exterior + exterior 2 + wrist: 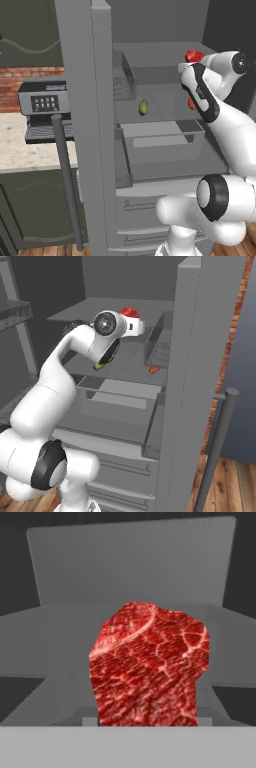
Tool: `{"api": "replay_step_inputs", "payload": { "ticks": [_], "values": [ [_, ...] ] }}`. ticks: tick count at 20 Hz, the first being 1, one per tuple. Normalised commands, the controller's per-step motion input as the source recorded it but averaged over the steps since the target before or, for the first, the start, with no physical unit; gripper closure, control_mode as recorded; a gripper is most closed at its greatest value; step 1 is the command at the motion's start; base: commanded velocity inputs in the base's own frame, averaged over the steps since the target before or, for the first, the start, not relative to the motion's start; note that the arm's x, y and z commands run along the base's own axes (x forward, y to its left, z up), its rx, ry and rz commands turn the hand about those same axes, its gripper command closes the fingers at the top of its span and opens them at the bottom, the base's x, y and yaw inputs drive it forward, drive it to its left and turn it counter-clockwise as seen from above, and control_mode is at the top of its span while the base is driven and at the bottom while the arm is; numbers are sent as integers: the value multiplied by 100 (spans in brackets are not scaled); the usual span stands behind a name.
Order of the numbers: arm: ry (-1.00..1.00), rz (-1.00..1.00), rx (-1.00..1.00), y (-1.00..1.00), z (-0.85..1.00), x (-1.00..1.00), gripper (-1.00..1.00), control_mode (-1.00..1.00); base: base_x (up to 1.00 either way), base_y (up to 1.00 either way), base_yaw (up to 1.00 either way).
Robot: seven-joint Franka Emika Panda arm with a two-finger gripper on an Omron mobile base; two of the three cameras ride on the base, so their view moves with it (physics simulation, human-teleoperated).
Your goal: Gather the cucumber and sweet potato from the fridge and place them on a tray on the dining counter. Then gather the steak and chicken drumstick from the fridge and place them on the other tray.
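Observation:
A red marbled steak (150, 667) stands very close in the hand view, rising from where the fingertips sit, with the fridge's back wall behind it. It shows as a red lump (194, 55) at the tip of my gripper (190, 61) by the fridge's upper shelf, and again as the steak (129, 312) at the gripper (132, 318). The jaws look shut on it, though the fingers themselves are hidden. A green cucumber (143, 107) lies on the middle shelf, and its end (102, 365) peeks out under my arm. An orange sweet potato (154, 370) lies on the same shelf. The chicken drumstick and trays are out of view.
The open fridge door (82, 125) with its long handle (67, 185) stands left of the arm. A clear drawer (160, 135) sits below the middle shelf and a wire basket (125, 75) hangs above it. A coffee machine (45, 110) stands on the counter at the left.

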Motion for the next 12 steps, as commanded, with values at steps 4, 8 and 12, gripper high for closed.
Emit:
{"api": "replay_step_inputs", "payload": {
  "ticks": [4, 8, 12],
  "values": [
    [5, 0, 0, 12, 58, -100, 100, -100, 0, 0, 0],
    [10, 3, 0, 10, 40, -100, 100, -100, 0, 0, 0],
    [15, 7, 0, 23, -1, -100, 100, -100, 0, 0, 0]
  ]
}}
